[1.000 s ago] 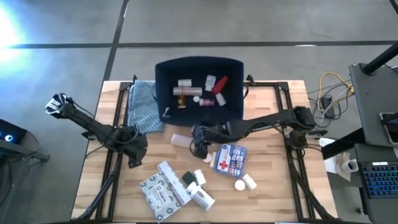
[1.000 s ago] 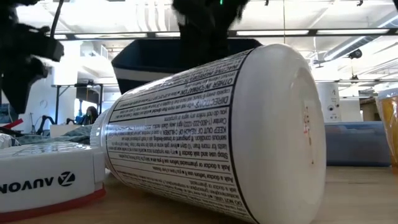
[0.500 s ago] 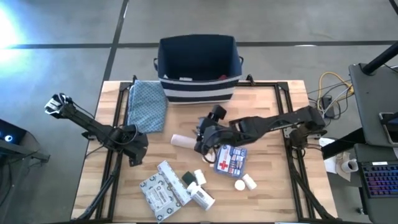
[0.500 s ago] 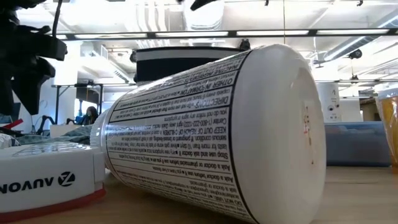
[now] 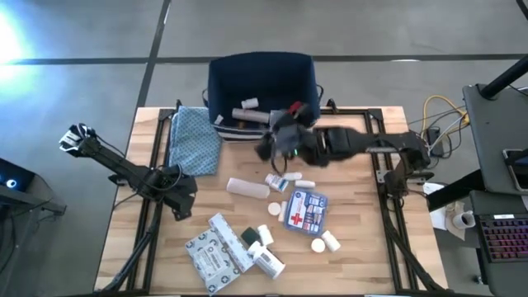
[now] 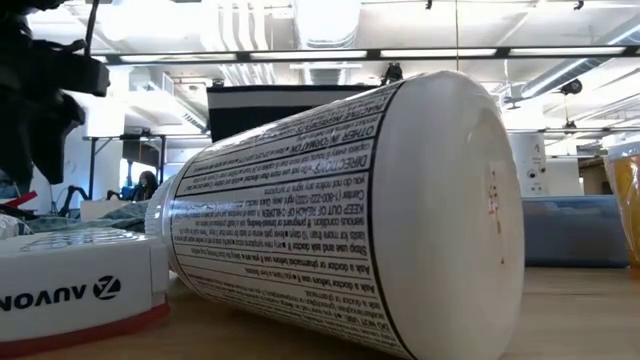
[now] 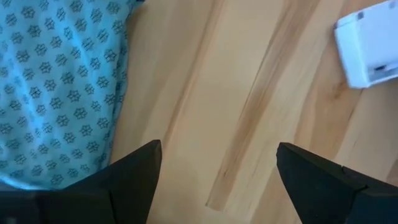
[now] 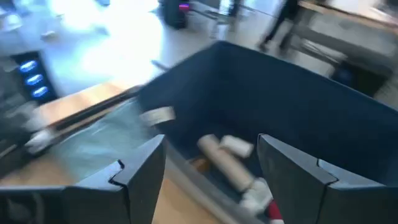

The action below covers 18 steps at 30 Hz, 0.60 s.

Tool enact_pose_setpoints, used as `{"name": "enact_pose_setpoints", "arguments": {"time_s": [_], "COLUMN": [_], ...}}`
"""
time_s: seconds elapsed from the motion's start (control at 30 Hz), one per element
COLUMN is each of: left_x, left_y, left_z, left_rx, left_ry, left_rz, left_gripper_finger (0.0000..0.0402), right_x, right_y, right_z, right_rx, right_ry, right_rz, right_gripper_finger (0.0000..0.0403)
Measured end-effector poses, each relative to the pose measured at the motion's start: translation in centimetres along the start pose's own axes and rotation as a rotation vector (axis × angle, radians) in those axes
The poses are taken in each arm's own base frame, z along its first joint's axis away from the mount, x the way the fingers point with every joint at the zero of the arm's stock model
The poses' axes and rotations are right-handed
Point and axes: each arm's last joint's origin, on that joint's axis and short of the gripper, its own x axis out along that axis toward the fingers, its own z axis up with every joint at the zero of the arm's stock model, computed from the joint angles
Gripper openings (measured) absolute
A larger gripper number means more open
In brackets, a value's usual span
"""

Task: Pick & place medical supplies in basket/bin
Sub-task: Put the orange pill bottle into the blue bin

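At the near wall of the navy bin (image 5: 262, 82), the right pincer (image 5: 280, 142) hangs released, empty. Its wrist view shows tubes and a red bottle (image 8: 273, 213) inside. Left of centre, the left pincer (image 5: 178, 206) waits released beside the blue patterned cloth (image 5: 193, 140). One first-aid box (image 5: 305, 209) lies on the counter (image 5: 363, 256); one large white bottle (image 6: 350, 215) blocks the low view.

A light wooden plank bench (image 5: 206, 206) is seen from above, set on a grey concrete floor (image 5: 99, 49). A blue patterned cloth (image 5: 194, 140) is spread flat on the bench near its far left corner. At the right edge, a dark desk (image 5: 495, 177) with a keyboard (image 5: 503, 239) is visible, and yellow and dark cables (image 5: 441, 124) are coiled beside it.
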Motion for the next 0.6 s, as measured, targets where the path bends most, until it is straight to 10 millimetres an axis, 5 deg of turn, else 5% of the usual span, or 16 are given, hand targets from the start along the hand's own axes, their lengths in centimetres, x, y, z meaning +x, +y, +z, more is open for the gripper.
{"name": "enact_pose_setpoints", "arguments": {"time_s": [0.2, 0.33, 0.43, 0.6], "left_x": [0.0, 0.0, -0.1, -0.1], "left_y": [-0.4, -0.6, -0.8, -0.9], "left_z": [0.4, 0.7, 0.9, 1.2], "left_rx": [-0.043, -0.097, -0.138, -0.197], "left_ry": [-0.046, -0.085, -0.114, -0.139], "left_rz": [-0.042, -0.054, -0.064, -0.075], "left_gripper_finger": [0.0295, 0.0295, 0.0295, 0.0295], "right_x": [6.9, 12.6, 16.1, 19.3], "right_y": [-6.3, -10.2, -11.2, -10.2], "right_z": [0.7, -1.3, -3.7, -6.6], "right_rx": [0.189, 0.284, 0.304, 0.278], "right_ry": [0.076, 0.250, 0.378, 0.549], "right_rz": [-0.139, -0.113, -0.079, -0.023], "right_gripper_finger": [0.0241, 0.0241, 0.0241, 0.0230]}}
